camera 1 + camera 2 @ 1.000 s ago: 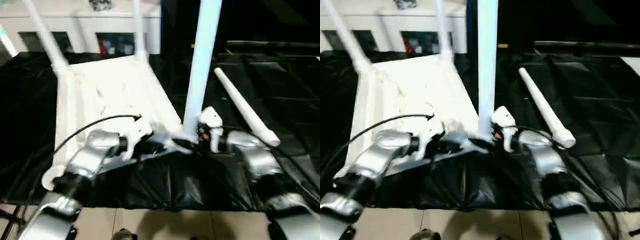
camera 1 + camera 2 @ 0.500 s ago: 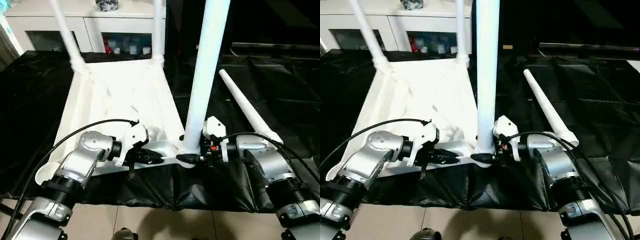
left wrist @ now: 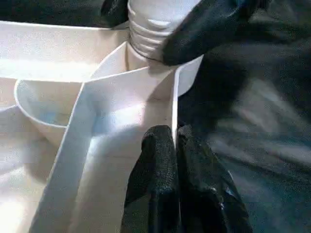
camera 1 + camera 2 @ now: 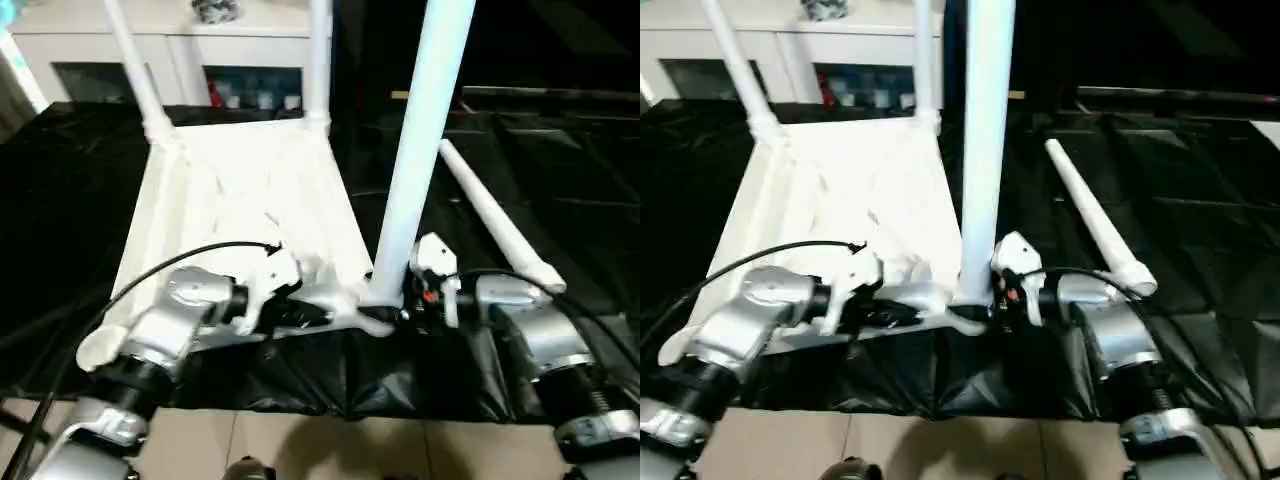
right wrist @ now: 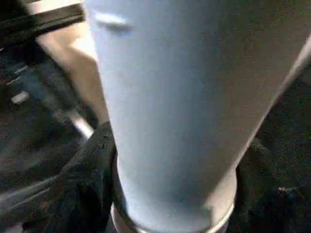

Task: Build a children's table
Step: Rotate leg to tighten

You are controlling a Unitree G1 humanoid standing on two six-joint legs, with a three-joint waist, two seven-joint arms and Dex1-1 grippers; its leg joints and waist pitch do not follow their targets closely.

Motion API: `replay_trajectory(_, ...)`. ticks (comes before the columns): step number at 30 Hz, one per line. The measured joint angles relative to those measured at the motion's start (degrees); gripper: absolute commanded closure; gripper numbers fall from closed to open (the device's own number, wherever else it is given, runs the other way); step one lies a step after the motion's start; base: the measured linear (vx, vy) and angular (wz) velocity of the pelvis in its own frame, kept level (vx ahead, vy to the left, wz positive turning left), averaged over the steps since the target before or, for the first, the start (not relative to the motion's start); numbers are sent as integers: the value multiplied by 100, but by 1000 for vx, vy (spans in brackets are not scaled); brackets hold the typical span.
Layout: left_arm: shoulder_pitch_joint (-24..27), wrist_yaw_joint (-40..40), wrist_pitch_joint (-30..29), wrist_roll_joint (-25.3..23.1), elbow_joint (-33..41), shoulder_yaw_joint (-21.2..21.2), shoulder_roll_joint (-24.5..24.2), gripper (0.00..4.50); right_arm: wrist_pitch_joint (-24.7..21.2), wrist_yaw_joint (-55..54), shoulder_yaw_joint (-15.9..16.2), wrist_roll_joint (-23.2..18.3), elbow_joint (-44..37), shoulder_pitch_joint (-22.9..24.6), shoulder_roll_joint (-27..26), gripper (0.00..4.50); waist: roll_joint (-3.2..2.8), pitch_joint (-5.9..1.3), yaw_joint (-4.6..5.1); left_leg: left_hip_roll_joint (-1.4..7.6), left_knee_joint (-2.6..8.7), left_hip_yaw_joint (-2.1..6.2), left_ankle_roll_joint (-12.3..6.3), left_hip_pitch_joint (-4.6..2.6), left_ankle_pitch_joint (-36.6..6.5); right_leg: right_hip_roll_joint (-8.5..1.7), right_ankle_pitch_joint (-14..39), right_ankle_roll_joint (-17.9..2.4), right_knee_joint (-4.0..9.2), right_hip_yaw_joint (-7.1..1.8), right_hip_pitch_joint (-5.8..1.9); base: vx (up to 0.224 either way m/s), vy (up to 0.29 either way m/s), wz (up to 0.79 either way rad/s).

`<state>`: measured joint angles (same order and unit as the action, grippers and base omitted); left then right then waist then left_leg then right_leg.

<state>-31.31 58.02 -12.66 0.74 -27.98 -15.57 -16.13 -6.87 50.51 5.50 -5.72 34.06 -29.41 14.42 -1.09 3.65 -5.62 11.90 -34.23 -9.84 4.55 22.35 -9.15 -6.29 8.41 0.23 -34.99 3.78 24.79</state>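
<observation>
No text, label, brand, number or sign can be read on anything in these views

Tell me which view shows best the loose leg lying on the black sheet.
The right eye view: the loose leg lies whole on the black sheet. The left eye view shows it too, nearer the edge.
</observation>
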Motion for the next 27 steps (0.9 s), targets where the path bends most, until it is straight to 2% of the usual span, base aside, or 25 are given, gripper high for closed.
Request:
replay_trajectory(5,-399,-1390,-229,-273,-571,116,740,450,77,-2191,-459,192,916,-563,-710,178,5,0,151,-4,-2,18,0,-6,0,-1,2,3,40,32,2,0,0,0)
replay_trajectory(8,-472,-1682,-248,-317,-681,124,883,450,216,-2674,-538,259,1199,-728,-880,178,0,-2,196,-4,21,20,0,-1,0,0,2,3,93,51,-2,0,0,0)
replay_trajectory(9,-486,-1698,-247,-326,-700,127,902,450,294,-2694,-569,293,1249,-736,-897,143,0,-2,197,-4,21,18,0,1,0,-1,2,3,99,50,-2,0,0,0)
replay_trajectory(10,-488,-1699,-241,-332,-707,129,906,450,355,-2694,-589,296,1302,-745,-906,143,0,-2,197,-4,20,17,-1,1,0,-1,1,2,100,43,-3,0,0,0)
replay_trajectory(12,-488,-1693,-226,-337,-708,131,904,450,399,-2655,-625,288,1341,-759,-923,105,1,-2,205,-3,20,13,-1,0,0,-2,1,1,100,26,-3,0,0,0)
replay_trajectory(16,-485,-1512,-159,-339,-706,130,795,450,412,-2394,-638,228,1344,-762,-925,71,1,-2,227,-3,19,10,-2,-8,0,-2,-6,-8,95,23,-1,0,0,0)
replay_trajectory(19,-429,-1297,-46,-320,-627,126,655,450,509,-2048,-547,233,1344,-761,-846,48,1,-2,238,-2,20,10,-2,-12,0,1,-28,-10,88,26,6,0,0,0)
replay_trajectory(22,-291,-908,38,-235,-428,118,446,450,605,-1449,-393,232,1324,-760,-686,48,0,-2,231,0,27,10,-1,-13,0,4,-38,-11,82,29,11,0,0,0)
replay_trajectory(27,-109,-252,131,-43,-124,99,131,450,711,-436,-146,168,1072,-670,-335,48,-1,-2,145,4,30,5,-1,-8,0,4,-84,-28,75,24,12,0,0,0)
